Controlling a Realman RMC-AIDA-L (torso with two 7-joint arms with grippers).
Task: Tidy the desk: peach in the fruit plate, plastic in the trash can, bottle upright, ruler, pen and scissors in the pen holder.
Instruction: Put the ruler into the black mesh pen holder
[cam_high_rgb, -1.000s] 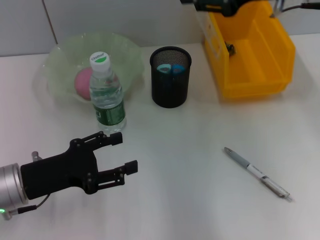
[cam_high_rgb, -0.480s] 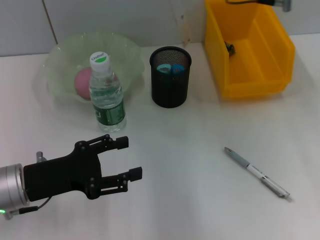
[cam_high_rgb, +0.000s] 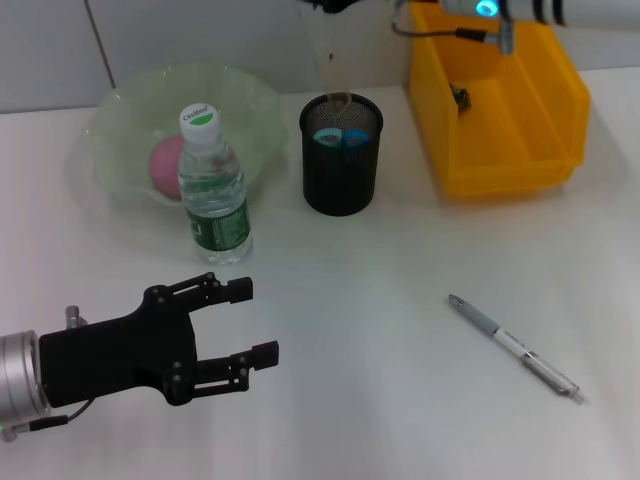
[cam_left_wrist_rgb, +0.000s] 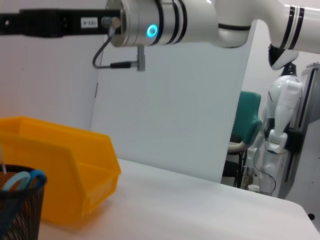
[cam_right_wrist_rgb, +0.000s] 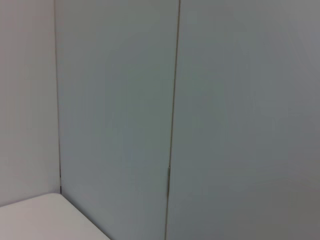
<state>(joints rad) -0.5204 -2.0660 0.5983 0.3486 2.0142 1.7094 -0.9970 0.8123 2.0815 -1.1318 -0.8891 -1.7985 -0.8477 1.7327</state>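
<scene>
1. Pen holder (cam_high_rgb: 341, 153): black mesh cup, upright on the white desk (cam_high_rgb: 400, 400). Blue scissor handles (cam_high_rgb: 338, 136) show inside it; a thin clear ruler (cam_high_rgb: 327, 62) stands up out of its rim toward the top of the head view.
2. Right gripper (cam_high_rgb: 330, 5): high above the pen holder, just at the ruler's upper end. Fingers cut off by the frame edge; cannot tell their state or whether they touch the ruler.
3. Pen (cam_high_rgb: 513, 345): lying flat on the desk, well in front and to the right of the pen holder, angled.
4. Bottle (cam_high_rgb: 213, 190): upright, white-green cap, left of the pen holder, just in front of the fruit plate (cam_high_rgb: 130, 110).
5. Peach (cam_high_rgb: 166, 166): pink, inside the green fruit plate, partly behind the bottle.
6. Yellow bin (cam_high_rgb: 500, 100): right of the pen holder, a small dark item inside.
7. Left gripper (cam_high_rgb: 248, 320): low over the desk, in front and left of the pen holder, near the bottle; jaws apart, holding nothing.
</scene>
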